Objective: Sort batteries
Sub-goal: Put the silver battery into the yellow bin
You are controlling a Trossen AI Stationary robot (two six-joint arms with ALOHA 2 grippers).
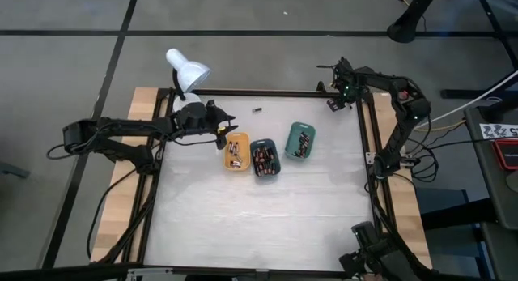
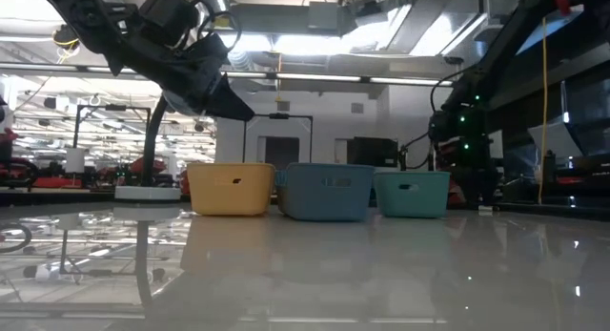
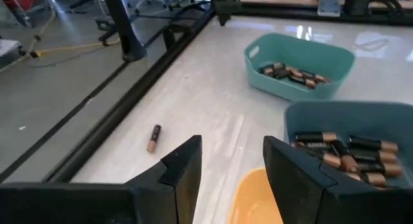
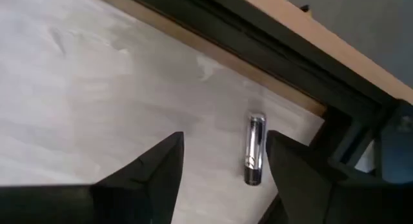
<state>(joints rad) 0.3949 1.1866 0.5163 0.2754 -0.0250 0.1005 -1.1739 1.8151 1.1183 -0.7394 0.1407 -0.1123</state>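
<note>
Left pincer [image 1: 229, 132] open, hovering over orange tray [image 1: 236, 152]. Right pincer [image 4: 222, 175] open above a silvery battery [image 4: 255, 149] on the counter [image 1: 243, 216], far from that tray. Batteries [image 1: 265, 159] fill three trays.

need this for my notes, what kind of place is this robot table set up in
Probably a robotics lab or workshop: long rows of ceiling lights and equipment benches behind the table, a bare grey floor around it.

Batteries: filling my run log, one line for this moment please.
left gripper open over orange tray | right gripper open above silvery battery
</note>
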